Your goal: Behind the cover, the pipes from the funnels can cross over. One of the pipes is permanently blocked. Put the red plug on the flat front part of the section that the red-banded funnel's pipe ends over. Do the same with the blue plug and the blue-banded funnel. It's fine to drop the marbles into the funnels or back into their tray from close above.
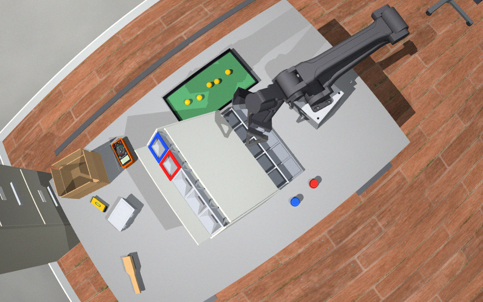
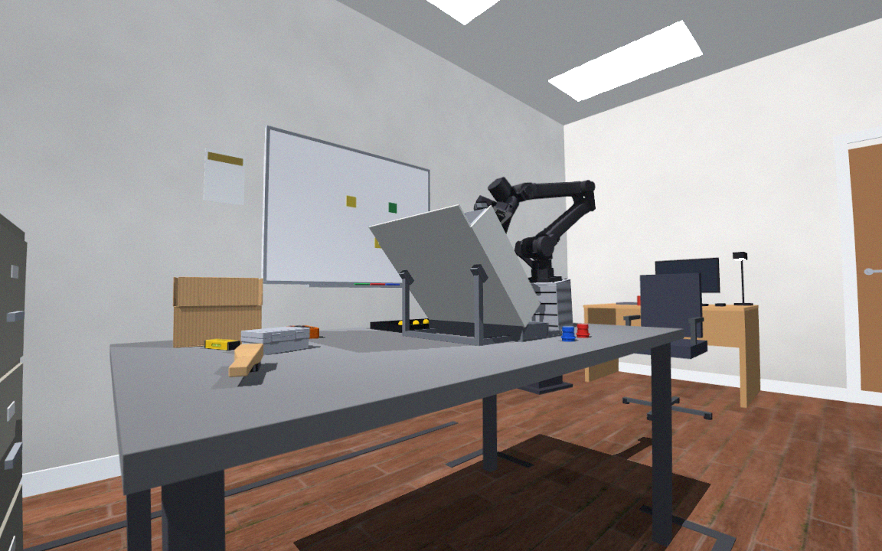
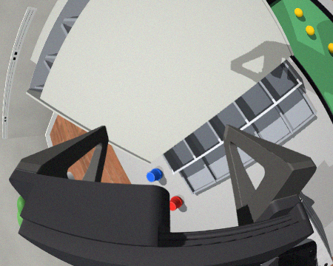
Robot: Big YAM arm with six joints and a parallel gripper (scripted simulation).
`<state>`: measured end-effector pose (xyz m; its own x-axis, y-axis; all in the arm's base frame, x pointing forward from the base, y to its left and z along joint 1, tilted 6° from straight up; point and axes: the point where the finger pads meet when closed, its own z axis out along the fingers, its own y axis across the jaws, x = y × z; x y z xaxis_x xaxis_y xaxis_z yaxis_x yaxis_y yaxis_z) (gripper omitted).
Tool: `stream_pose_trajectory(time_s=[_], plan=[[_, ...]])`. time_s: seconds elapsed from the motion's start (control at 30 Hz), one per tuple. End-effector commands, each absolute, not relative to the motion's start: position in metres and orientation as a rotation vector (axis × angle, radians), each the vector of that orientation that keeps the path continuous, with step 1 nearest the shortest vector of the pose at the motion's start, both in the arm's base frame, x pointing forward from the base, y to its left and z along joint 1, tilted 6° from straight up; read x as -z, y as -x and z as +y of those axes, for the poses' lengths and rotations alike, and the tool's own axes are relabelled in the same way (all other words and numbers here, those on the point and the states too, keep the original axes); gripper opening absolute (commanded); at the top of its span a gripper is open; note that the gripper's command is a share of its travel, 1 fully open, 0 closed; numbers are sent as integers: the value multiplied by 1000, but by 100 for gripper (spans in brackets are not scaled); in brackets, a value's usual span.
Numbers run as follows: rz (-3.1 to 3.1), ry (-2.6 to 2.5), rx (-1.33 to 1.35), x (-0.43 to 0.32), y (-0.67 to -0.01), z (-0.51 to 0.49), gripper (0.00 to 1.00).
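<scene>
My gripper (image 1: 254,136) is open and empty, high above the row of grey sections (image 1: 263,148) at the low front of the sloped cover (image 1: 216,161). In the wrist view the fingers frame the sections (image 3: 240,129). The red plug (image 1: 313,183) and the blue plug (image 1: 295,201) stand on the table past the row's near end; both show in the wrist view, red (image 3: 175,202) and blue (image 3: 154,174). The blue-banded funnel (image 1: 157,145) and the red-banded funnel (image 1: 170,165) are at the cover's top edge. Several yellow marbles (image 1: 209,84) lie in the green tray (image 1: 212,85).
Several plain grey funnels (image 1: 196,199) continue the top row. A cardboard box (image 1: 79,173), a multimeter (image 1: 123,152), a small yellow tool (image 1: 98,203), a white case (image 1: 121,214) and a wooden block (image 1: 132,273) lie behind the cover. The arm's base (image 1: 320,107) stands beside the sections.
</scene>
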<state>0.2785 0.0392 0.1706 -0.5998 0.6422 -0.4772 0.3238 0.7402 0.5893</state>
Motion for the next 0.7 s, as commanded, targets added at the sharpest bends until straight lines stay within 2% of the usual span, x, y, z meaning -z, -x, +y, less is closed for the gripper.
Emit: stream_pose_trajectory(time_s=[0.0,0.67], plan=[[2234,-719,-603,-168,-283,43,100],[2645,-309,-367,-172,-282,40,100]])
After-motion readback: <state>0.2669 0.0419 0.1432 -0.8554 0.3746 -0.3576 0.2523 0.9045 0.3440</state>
